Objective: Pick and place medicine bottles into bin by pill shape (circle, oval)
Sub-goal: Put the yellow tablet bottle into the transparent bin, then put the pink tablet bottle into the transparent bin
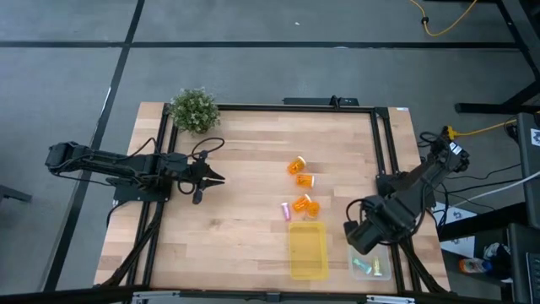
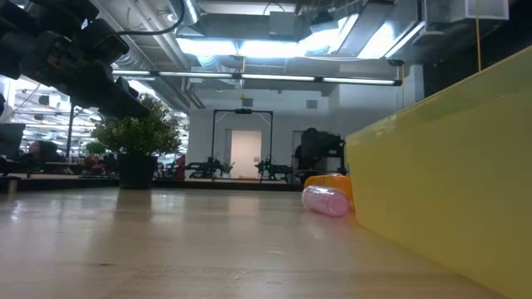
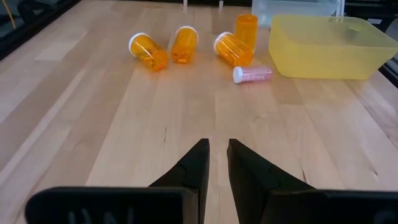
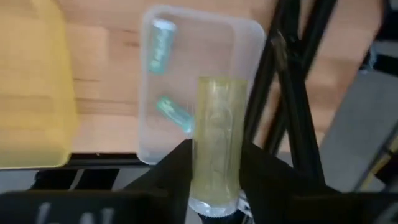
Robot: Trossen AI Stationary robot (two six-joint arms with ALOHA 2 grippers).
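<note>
Several orange medicine bottles [image 1: 302,180] [image 3: 184,43] and a pink one [image 1: 285,209] [image 3: 252,74] lie on their sides on the wooden table, by the far end of the yellow bin [image 1: 308,250]. My right gripper [image 1: 359,236] [image 4: 214,163] hangs at the table's near right over the clear bin [image 4: 186,25], shut on a pale yellow bottle [image 4: 214,130]. Two teal bottles [image 4: 160,46] [image 4: 174,113] lie in that clear bin. My left gripper [image 1: 213,178] [image 3: 217,155] waits slightly open at the table's left, above the wood. My right gripper pinches the pale yellow bottle between its two fingers [image 4: 177,165], on the sides of the body near its capped end [image 4: 214,186]. The fingers point steeply down. The bottle is lifted clear above the clear bin, and its far end sticks out past the fingertips.
A small leafy plant [image 1: 193,110] [image 2: 137,141] stands at the far left corner. A black frame rail [image 1: 384,160] [image 4: 292,93] runs along the table's right side beside the clear bin [image 1: 371,263]. Bare wood lies between my left gripper and the bottles.
</note>
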